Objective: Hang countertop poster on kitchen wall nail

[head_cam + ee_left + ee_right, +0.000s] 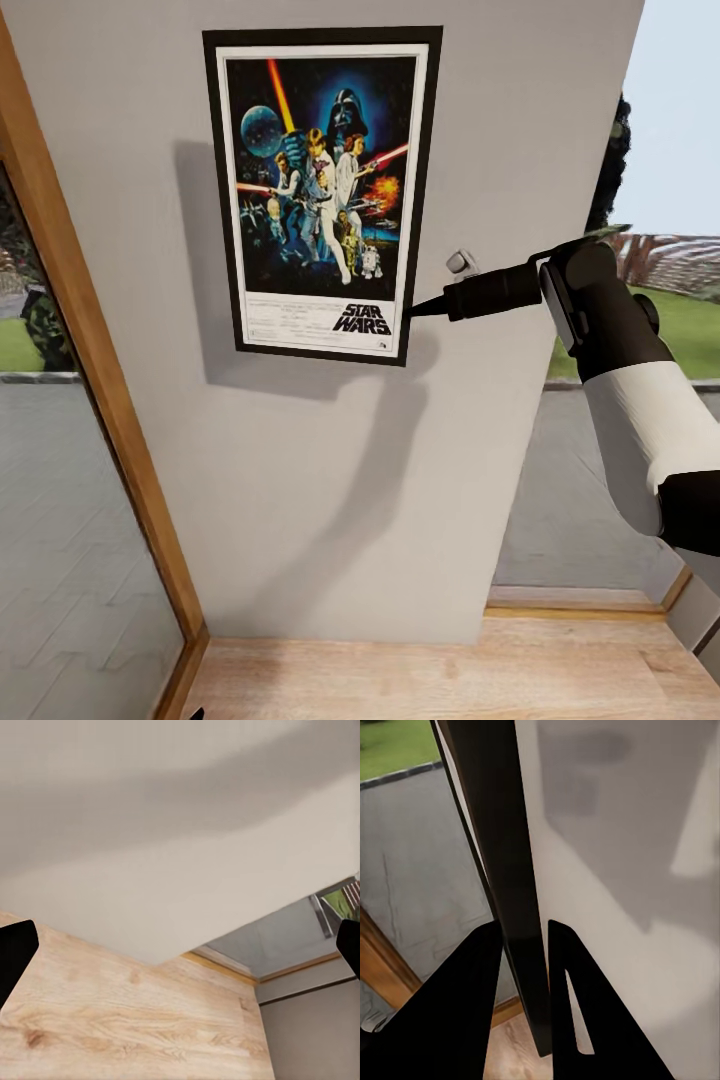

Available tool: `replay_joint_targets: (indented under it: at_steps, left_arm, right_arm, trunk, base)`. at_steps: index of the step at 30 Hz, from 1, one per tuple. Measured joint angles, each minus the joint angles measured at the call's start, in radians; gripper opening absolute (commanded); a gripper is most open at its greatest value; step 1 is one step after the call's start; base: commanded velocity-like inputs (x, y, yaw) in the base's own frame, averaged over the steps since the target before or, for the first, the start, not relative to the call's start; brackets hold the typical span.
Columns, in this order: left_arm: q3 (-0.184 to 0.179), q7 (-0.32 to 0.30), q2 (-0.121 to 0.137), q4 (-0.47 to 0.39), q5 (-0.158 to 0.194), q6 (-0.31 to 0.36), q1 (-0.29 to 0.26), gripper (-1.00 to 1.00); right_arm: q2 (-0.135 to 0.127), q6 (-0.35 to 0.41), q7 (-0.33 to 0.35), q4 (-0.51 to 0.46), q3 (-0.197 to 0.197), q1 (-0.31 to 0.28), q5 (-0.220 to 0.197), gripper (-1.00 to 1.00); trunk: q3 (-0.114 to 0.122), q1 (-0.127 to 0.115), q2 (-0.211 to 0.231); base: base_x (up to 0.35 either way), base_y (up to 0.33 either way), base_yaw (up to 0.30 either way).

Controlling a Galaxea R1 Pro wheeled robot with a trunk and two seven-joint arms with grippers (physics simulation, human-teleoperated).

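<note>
Pale wooden floorboards (400, 670) run right under the robot, nearest of all, and the left gripper (180, 952) hangs low over them, its two dark fingertips (15, 952) set far apart with nothing between them but floor and the foot of the wall.

Off to the left of the right gripper (412, 308) hangs the poster (322, 195), held out in front of the grey wall (330, 480) and casting a soft shadow to its left. It is an upright "Star Wars" sheet: bright figures on deep blue space, a helmeted head above them, a white border and a thin black frame. It looks very slightly askew.

That gripper pinches the frame's lower right edge; its wrist camera shows the dark fingers (472, 1020) closed on either side of the black edge, tight against it. A small pale fitting (460, 263), probably a wall nail, sticks out just above the gripper, clear of the frame. Whether the poster's top has caught on another nail I cannot tell.

To do this well, I'd say hold the frame flush to the wall, keep it level, and open slowly, ready to close again should it slip.
</note>
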Motion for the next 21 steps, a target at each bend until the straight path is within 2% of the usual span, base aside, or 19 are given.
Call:
replay_joint_targets:
  at_steps: [6, 21]
  left_arm:
    - [0.000, 0.000, 0.001, 0.000, 0.000, 0.000, 0.000, 1.00]
    - [0.000, 0.000, 0.001, 0.000, 0.000, 0.000, 0.000, 1.00]
  right_arm:
    - [0.000, -0.001, 0.000, 0.000, 0.000, 0.000, 0.001, -1.00]
    - [0.002, 0.000, -0.001, 0.000, 0.000, 0.000, 0.000, -1.00]
  trunk:
    - [0.000, 0.000, 0.000]
    - [0.000, 0.000, 0.000]
  base:
    - [0.169, 0.000, 0.000]
    - [0.005, 0.000, 0.000]
